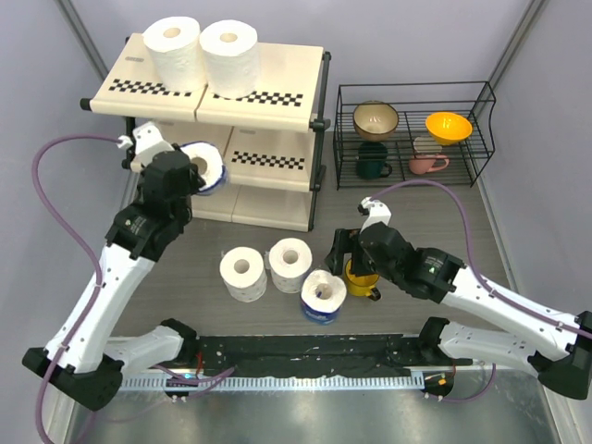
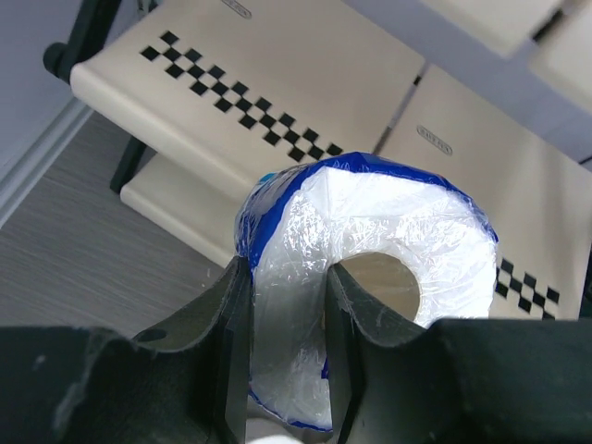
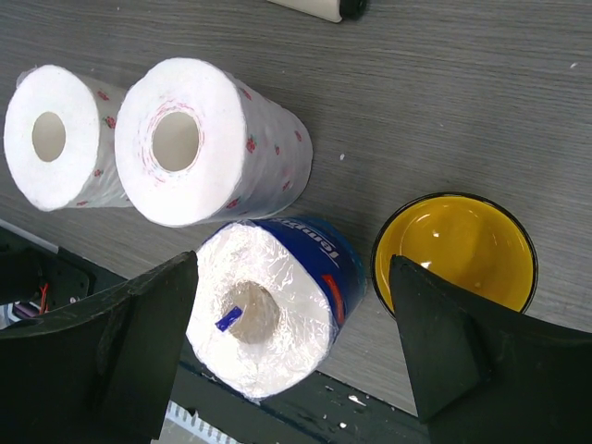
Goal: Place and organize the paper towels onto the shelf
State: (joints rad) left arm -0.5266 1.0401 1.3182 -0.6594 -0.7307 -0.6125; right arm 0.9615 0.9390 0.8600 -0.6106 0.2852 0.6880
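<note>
Now a blue-wrapped roll (image 2: 370, 222) is held up by the left gripper (image 2: 287, 314). The jaws are drawn in to a narrow gap across one side of the roll's wall. One finger seems to be set at the core and the other outside, a grip judged to suit a soft, fat roll that could not be spanned whole. The roll is carried at the far left corner of the table, just in front of the middle tier of the shelf (image 1: 250, 97). That aim is understandable, since the top tier is already taken by two bare rolls (image 1: 178, 48), stood upright side by side.

Over by the near edge, the right gripper (image 3: 291, 342) is hung with its jaws spread wide and nothing held. It is poised above a second wrapped roll (image 3: 277, 305), which stands core-up just beside a yellow mug (image 3: 453, 245). The wide spread is judged to be readiness for that roll. Two more bare rolls (image 1: 243, 273) are left standing together near the same edge, close to it.
</note>
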